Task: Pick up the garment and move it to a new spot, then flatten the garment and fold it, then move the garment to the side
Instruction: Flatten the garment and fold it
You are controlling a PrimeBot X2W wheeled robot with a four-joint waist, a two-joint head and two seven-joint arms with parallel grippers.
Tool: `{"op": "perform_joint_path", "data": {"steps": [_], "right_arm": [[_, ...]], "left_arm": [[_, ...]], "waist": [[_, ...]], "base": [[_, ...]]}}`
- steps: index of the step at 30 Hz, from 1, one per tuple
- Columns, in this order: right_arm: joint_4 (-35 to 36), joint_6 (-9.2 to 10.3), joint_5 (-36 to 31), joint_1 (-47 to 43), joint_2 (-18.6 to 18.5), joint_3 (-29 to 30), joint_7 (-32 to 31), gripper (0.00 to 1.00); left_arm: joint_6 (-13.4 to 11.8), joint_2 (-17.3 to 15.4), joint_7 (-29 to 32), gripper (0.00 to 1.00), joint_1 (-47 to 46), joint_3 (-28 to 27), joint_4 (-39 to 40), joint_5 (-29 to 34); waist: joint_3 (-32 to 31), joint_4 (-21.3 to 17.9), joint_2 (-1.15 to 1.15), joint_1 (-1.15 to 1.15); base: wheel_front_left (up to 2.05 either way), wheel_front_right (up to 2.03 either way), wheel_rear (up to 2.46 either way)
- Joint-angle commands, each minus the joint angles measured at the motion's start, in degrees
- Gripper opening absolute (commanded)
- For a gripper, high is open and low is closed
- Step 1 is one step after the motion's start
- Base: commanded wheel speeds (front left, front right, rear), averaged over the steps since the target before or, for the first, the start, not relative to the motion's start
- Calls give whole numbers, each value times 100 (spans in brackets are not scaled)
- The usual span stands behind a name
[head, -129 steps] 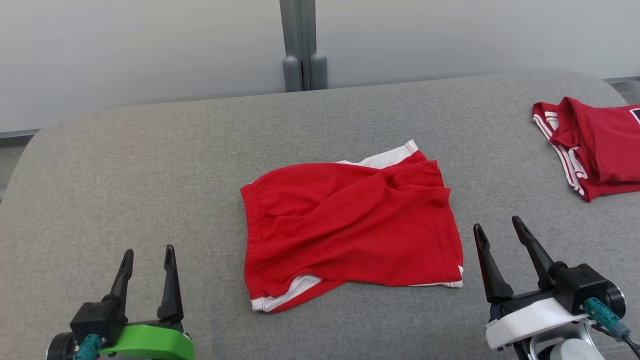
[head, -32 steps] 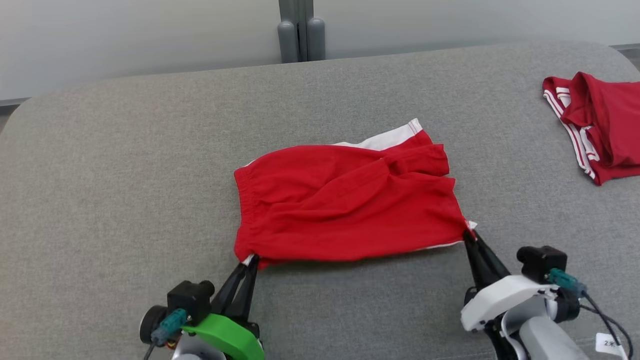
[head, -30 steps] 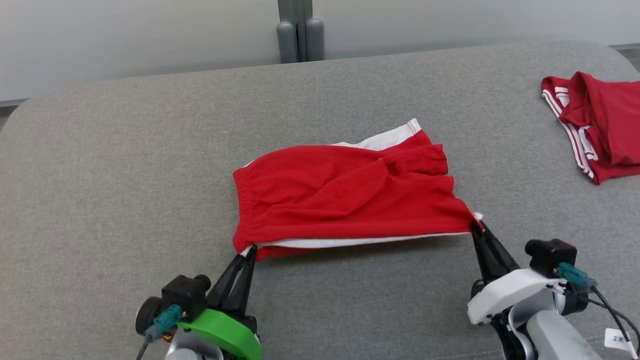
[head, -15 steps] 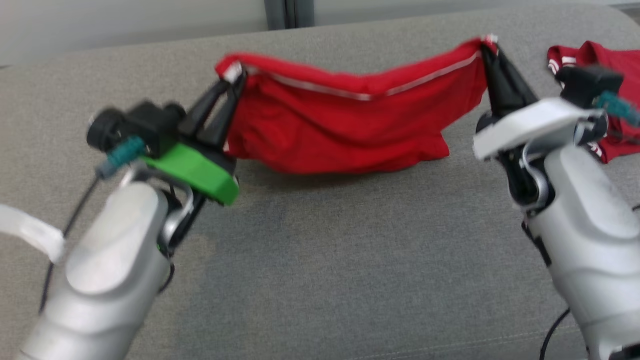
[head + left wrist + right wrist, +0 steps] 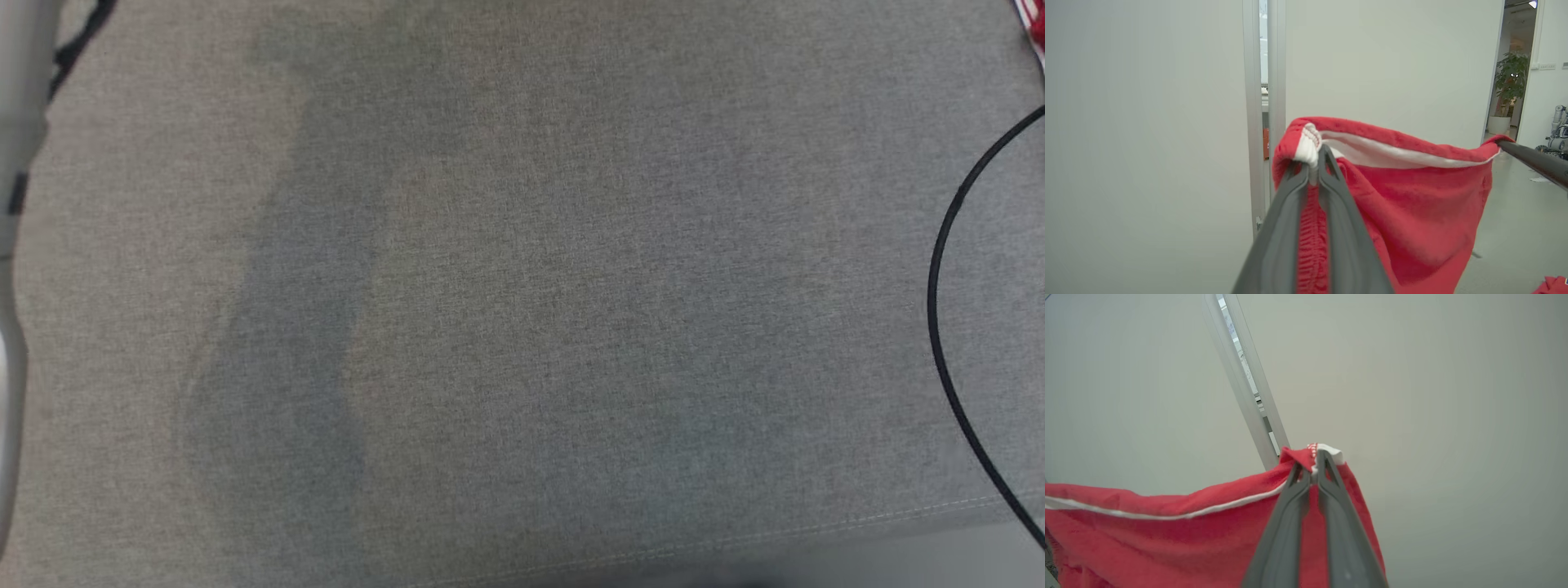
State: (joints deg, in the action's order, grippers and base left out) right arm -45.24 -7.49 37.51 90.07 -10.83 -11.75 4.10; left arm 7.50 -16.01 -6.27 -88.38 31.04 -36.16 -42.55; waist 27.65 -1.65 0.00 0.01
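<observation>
Left wrist view shows you the red garment (image 5: 1412,204), moments ago flat on the table (image 5: 522,294), now hanging below the left gripper (image 5: 1315,160) and right gripper (image 5: 1314,459), each pinching a top corner, ready for relocating.

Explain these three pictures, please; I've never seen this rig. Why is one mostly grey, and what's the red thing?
It's a two-armed robot. The grey picture is from its head camera, looking down at the grey padded surface; a black cable crosses its right side. The other two are from wrist cameras, each looking along that arm's two dark fingers. The left fingers have their jaws shut on one white-trimmed corner of the red garment; the right fingers pinch another corner. The garment hangs in the air between both arms, before a pale wall.
</observation>
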Motion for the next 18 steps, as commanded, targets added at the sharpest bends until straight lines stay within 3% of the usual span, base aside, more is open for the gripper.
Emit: {"op": "perform_joint_path", "data": {"steps": [1, 8, 14, 18], "right_arm": [[-151, 0, -55, 240, -20, -35, 75, 0], [-630, 0, 64, 592, 15, -309, 288, 0], [-411, 0, 540, -314, -128, -859, 412, 0], [107, -1, 1010, -1367, -337, -1293, 556, 0]], "left_arm": [[-5, 14, -126, 0, -290, -15, -174, -71], [-5, 19, -464, 0, -594, 357, -654, -322], [-4, -40, -791, 0, 243, 660, -640, -604], [-4, -201, -889, 0, 1338, 702, -296, -625]], "waist": [[382, -45, 0, -1], [441, -38, 0, -1], [371, -48, 0, -1], [171, -96, 0, -1]], "base": [[0, 0, 0], [0, 0, 0], [0, 0, 0], [0, 0, 0]]}}
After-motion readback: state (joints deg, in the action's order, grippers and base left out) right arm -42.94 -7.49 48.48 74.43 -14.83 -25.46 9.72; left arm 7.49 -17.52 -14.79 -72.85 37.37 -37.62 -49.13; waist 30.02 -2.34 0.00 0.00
